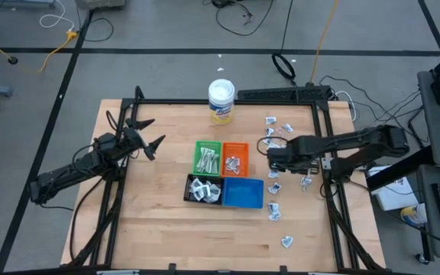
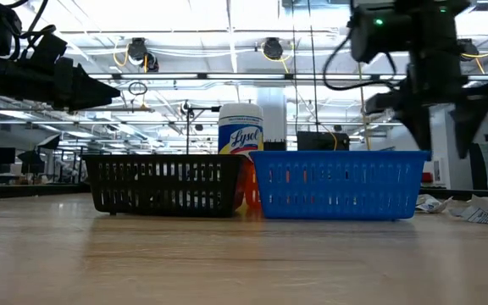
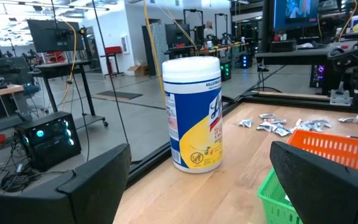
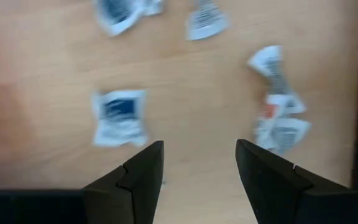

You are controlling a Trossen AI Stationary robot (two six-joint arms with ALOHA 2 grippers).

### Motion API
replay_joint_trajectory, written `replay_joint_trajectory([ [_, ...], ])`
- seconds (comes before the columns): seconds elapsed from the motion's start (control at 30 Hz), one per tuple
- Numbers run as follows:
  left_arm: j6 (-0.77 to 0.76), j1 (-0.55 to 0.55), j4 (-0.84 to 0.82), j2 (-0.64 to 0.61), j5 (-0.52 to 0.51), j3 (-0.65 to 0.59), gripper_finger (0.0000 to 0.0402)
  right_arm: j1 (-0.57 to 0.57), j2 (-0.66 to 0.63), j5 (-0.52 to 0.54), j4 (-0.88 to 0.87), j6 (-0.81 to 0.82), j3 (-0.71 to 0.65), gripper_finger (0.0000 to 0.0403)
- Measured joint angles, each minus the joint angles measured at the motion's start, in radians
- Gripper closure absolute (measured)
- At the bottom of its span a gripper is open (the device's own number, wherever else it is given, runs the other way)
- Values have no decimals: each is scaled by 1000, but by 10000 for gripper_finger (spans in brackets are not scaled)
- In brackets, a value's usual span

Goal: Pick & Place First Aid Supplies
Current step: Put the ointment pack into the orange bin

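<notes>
Pale wooden surface (image 1: 166, 221) is lying under the right gripper (image 4: 199, 163), which is hanging parted and empty, small flat white-grey packets (image 4: 119, 116) scattered just beyond its 2 fingers. The left gripper (image 1: 150, 134) is waiting wide open, holding nothing.

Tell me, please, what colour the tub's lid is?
White, clearest on the tub in the left wrist view.

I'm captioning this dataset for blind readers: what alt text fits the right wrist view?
The right end effector hangs open and empty over the light wooden table, where small crumpled white packets with dark print lie scattered, none between its dark fingers.
</notes>
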Motion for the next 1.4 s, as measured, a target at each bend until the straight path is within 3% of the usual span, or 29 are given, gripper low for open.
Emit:
replay_joint_trajectory([
  [0.17,0,0,0,0,0,0,9,-2,-69,-2,-14,89,-77,209],
  [0.4,0,0,0,0,0,0,9,-3,-64,-54,15,161,-179,209],
  [0.83,0,0,0,0,0,0,9,-51,-61,-61,175,162,-317,216],
  [1.03,0,0,0,0,0,0,9,-81,-61,-67,187,113,-319,276],
  [1.3,0,0,0,0,0,0,9,-88,-61,-79,223,47,-299,386],
  [1.4,0,0,0,0,0,0,9,-88,-61,-75,222,-20,-253,394],
])
